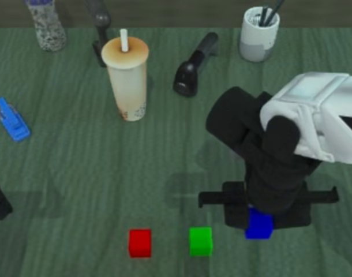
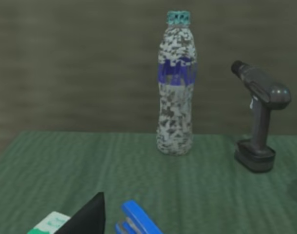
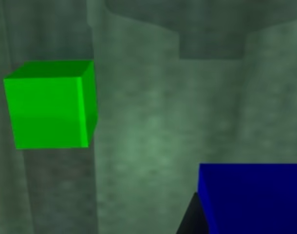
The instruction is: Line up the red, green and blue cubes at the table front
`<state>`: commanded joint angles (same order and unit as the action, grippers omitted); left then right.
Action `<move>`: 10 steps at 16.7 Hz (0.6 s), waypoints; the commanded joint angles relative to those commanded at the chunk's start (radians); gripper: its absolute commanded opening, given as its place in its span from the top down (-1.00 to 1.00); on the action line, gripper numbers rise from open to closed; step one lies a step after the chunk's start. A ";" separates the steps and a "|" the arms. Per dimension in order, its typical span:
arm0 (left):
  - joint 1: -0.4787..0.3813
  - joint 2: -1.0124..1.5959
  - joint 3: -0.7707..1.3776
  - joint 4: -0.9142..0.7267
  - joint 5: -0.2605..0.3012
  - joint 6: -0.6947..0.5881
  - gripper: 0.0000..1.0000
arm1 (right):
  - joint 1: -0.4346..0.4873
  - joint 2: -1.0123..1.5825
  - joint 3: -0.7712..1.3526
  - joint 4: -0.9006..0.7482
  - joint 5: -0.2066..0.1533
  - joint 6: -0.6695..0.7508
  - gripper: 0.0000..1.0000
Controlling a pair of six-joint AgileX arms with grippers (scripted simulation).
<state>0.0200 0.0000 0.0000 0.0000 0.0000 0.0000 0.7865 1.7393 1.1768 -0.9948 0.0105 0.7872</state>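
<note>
The right arm's white wrist housing (image 1: 317, 115) fills the right middle of the top view, nearest the camera, with its black links reaching down toward the lower right of the frame. Under it the right gripper (image 1: 267, 209) sits over the blue cube (image 1: 259, 225), which shows only partly beneath the black body; in the right wrist view the blue cube (image 3: 253, 197) fills the lower right corner with a dark finger (image 3: 191, 219) touching its side. Whether the jaws pinch the cube or merely stand beside it, I cannot tell.

The green cube (image 1: 200, 240) lies just left of the blue one, near it but apart, and the red cube (image 1: 140, 242) lies further left, all along the bottom edge of the dark green table (image 1: 72, 173).

The left arm is parked at the far left edge of the top view; its jaws cannot be judged.

In the upper part of the frame stand a tall cup with a straw (image 1: 127, 78), a speckled bottle (image 1: 46, 23), a drill (image 2: 259, 122), a black scanner-like tool (image 1: 193, 66) and a white pen holder (image 1: 259, 32). A light-blue clip (image 1: 12, 118) lies at the left middle
</note>
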 joint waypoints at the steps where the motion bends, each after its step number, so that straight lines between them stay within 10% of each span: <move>1: 0.000 0.000 0.000 0.000 0.000 0.000 -1.00 | 0.000 0.009 -0.015 0.023 0.000 0.000 1.00; 10: 0.000 0.000 0.000 0.000 0.000 0.000 -1.00 | 0.006 0.109 -0.148 0.260 0.001 0.005 1.00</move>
<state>0.0200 0.0000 0.0000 0.0000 0.0000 0.0000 0.7926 1.8484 1.0284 -0.7352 0.0118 0.7924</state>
